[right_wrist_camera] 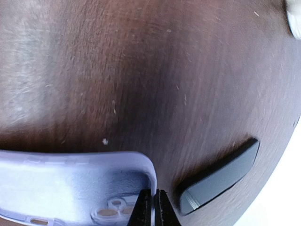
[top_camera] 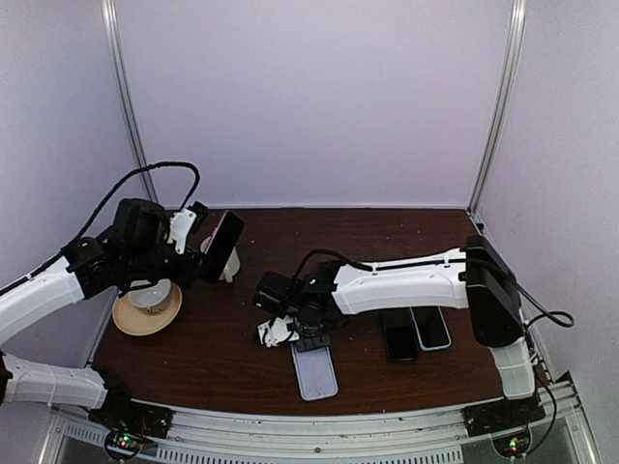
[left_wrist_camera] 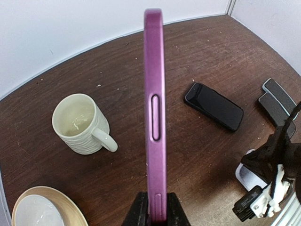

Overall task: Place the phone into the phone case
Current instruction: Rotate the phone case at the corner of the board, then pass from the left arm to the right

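Note:
My left gripper [left_wrist_camera: 155, 214] is shut on the bottom end of a purple phone [left_wrist_camera: 154, 117], which stands upright on its edge, raised above the table's left side [top_camera: 221, 246]. A lavender phone case [top_camera: 315, 372] lies open side up near the front edge. My right gripper [top_camera: 311, 341] is down at the case's far end. In the right wrist view its fingers [right_wrist_camera: 154, 207] are shut on the thin side wall of the phone case [right_wrist_camera: 70, 183], by the camera cutout.
A ribbed white mug [left_wrist_camera: 80, 123] stands on the wooden table [top_camera: 222, 348], with a saucer [top_camera: 147, 307] holding a cup to its left. A black phone [left_wrist_camera: 214, 106] lies mid-table, and two more phones [top_camera: 416, 333] lie at the right.

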Motion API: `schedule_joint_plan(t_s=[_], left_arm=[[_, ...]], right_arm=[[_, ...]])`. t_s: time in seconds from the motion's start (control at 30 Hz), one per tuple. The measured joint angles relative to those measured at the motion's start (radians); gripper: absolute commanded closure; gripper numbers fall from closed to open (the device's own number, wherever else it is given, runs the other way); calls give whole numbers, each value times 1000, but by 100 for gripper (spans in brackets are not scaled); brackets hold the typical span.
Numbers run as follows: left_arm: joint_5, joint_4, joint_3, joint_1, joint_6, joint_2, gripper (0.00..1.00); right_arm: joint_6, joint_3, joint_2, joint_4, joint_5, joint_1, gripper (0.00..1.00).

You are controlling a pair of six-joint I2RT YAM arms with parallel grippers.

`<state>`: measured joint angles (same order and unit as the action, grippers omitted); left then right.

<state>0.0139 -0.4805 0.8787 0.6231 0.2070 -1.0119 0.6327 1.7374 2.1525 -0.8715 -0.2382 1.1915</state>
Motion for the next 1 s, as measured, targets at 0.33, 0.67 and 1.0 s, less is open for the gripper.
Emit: schedule_joint_plan(t_s=[0.33,0.67,1.0], left_arm=[[-29,3,-2,-2,0,-9,100],[-238,42,-21,-2,-78,-5,100],[-563,-50,102,129,-303,-55,100]], right_arm=[[94,-17,21,149,-50,-10,42],[-196,-281,-576,331,316,-163,12],[-414,-220,-677,335,714,-261,10]])
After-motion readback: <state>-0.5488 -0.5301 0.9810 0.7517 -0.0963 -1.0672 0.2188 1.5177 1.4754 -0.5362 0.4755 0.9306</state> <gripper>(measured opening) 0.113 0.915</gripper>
